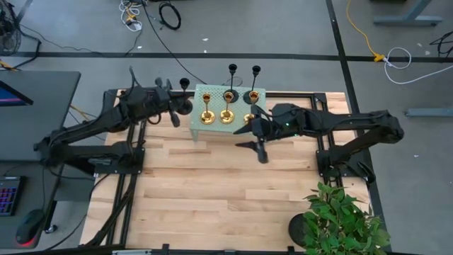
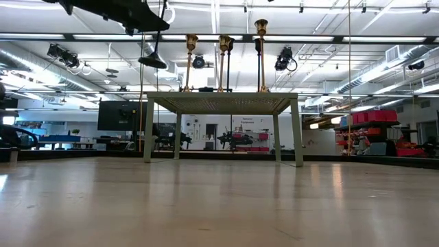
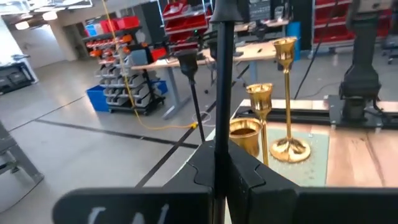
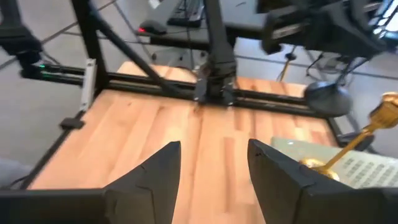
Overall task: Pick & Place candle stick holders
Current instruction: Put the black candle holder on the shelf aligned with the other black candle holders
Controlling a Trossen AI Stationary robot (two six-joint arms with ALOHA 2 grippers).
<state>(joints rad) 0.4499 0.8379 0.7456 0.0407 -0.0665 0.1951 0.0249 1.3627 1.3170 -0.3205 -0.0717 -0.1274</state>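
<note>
The light wooden table (image 1: 212,191) has a small pale green stand (image 1: 200,127) at its far edge. On the stand are three shiny gold candle holders (image 1: 227,113) and two thin black ones (in the back row). The left gripper (image 1: 178,108), beside the stand, is closed tight on one black candle holder (image 3: 222,81). The right gripper (image 1: 253,136), near the stand's front, has its fingers partly open, holding nothing.

- Three brass-gold candle stick holders (image 1: 227,108) upright in a row on small pale-green perforated stand (image 1: 200,127).
- Two black holders (image 1: 243,78) upright along the stand's far edge.
- Third black holder (image 1: 183,95) held off the stand's left side, clamped in left pincer (image 1: 172,113).
</note>
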